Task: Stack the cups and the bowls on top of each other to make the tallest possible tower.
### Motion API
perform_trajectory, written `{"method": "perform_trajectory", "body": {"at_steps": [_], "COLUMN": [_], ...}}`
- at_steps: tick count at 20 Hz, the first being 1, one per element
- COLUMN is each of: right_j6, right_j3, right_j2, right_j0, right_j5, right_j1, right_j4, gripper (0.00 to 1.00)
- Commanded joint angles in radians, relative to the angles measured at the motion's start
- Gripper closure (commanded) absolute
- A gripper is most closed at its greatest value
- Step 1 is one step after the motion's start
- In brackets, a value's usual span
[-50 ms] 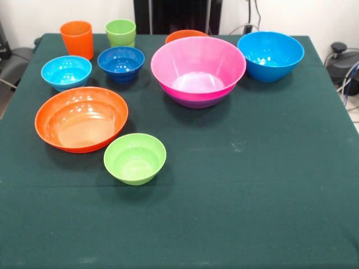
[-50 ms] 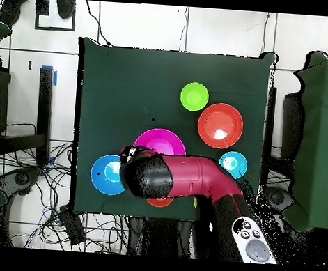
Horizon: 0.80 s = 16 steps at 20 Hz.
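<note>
The claw, hidden beneath the arm (image 2: 185, 177), cannot be judged; only the pink bowl (image 1: 198, 67) sits nested in the purple bowl (image 1: 196, 102), eight pieces remaining loose.

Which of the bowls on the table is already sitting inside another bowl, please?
The large pink bowl: it is nested in a purple bowl, whose edge shows beneath it. All the other bowls, such as the wide orange bowl, stand alone on the cloth.

Pink bowl (image 1: 198, 67) nested in purple bowl (image 1: 197, 102), big blue bowl (image 1: 270, 55) just beside
</note>
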Motion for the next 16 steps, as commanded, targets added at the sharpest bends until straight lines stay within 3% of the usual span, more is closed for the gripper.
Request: {"method": "perform_trajectory", "body": {"at_steps": [1,16], "right_j6": [-0.225,-0.464], "right_j3": [-0.031,-0.147], "right_j2": [0.109,0.282], "right_j0": [-0.104,-0.436], "right_j5": [0.158,0.310], "right_j1": [0.038,0.152], "right_j4": [-0.007,-0.192], "gripper": [0.00,0.00]}}
